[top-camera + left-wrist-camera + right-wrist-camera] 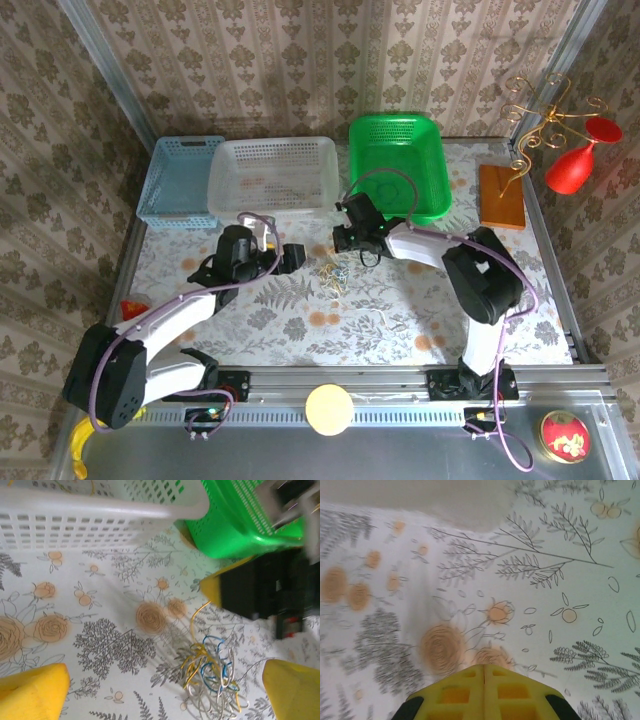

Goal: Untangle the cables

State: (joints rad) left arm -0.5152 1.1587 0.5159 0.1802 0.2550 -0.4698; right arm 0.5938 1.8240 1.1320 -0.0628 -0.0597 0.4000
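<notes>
The cables (pixel 333 272) are a small clump of thin yellow, blue and whitish loops lying on the flowered tablecloth at mid-table. In the left wrist view the cables (pixel 215 672) sit just inside the right-hand yellow finger (pixel 295 690), with one yellow strand running up toward the right arm's yellow finger (pixel 211 589). My left gripper (pixel 165 676) (pixel 290 255) is open wide, just left of the clump. My right gripper (pixel 484 669) (pixel 345 238) is shut, its yellow pads pressed together just above the cloth behind the clump, and no cord shows between them.
Along the back stand a blue basket (pixel 180 180), a white basket (pixel 272 175) and a green basket (pixel 398 165). At the right a wooden block (pixel 500 195) holds a gold curly wire stand (pixel 540 120) with a red glass (pixel 572 170). The white basket (pixel 100 510) is close above my left gripper.
</notes>
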